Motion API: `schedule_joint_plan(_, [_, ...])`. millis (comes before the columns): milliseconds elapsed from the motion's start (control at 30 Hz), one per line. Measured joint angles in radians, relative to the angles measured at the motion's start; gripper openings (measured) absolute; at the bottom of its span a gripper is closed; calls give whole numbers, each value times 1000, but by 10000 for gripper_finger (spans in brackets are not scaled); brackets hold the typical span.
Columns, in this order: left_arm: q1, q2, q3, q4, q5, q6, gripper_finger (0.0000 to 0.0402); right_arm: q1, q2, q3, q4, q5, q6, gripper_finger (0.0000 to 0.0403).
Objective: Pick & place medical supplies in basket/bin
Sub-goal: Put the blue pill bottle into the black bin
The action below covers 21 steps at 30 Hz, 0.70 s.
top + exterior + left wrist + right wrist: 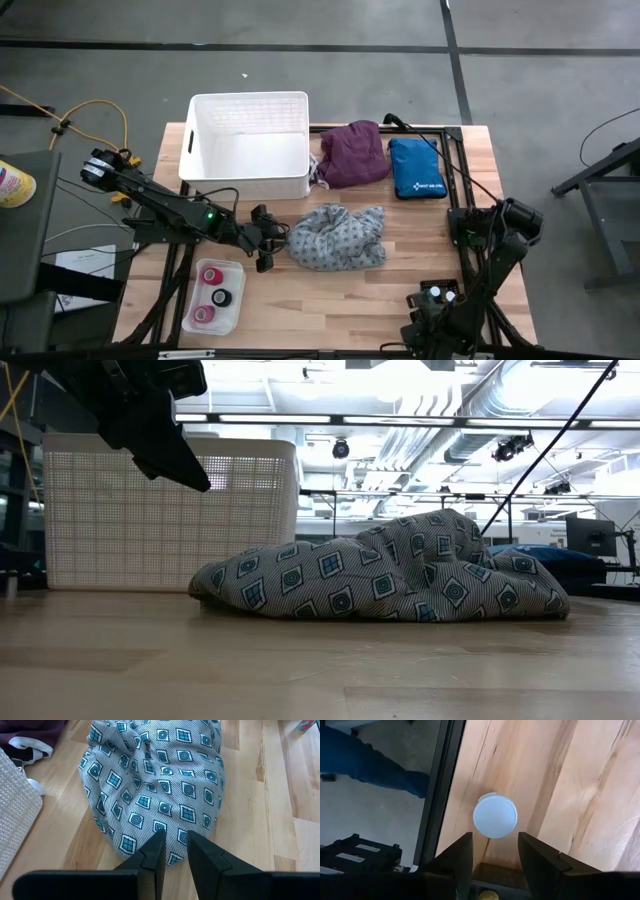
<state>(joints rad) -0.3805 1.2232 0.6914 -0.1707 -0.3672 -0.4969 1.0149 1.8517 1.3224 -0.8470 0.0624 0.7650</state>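
1. White plastic basket (249, 145) sits beyond the left gripper (268, 242), well apart across the bench; whatever gets lifted must clear its tall wall.
2. Grey patterned garment (336, 238) lies bunched directly ahead of that claw, its near edge just past the fingertips (155, 851).
3. The claw's jaws stand nearly closed on nothing; I'd widen them, then pinch a thick fold.
4. The right gripper (495, 852) waits spread above a white-capped vial (495, 815).

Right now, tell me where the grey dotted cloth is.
In the high view the grey cloth lies mid-table, just in front of the white basket and purple cloth, with the left gripper at its left edge.
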Motion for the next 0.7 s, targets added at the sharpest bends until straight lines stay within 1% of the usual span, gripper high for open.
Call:
schedule_joint_plan(500, [0, 0, 0, 0, 0, 0, 74, -3, 2, 0, 33, 37, -2, 144])
schedule_joint_plan(700, [0, 0, 0, 0, 0, 0, 74, -22, 2, 0, 50, 41, -10, 144])
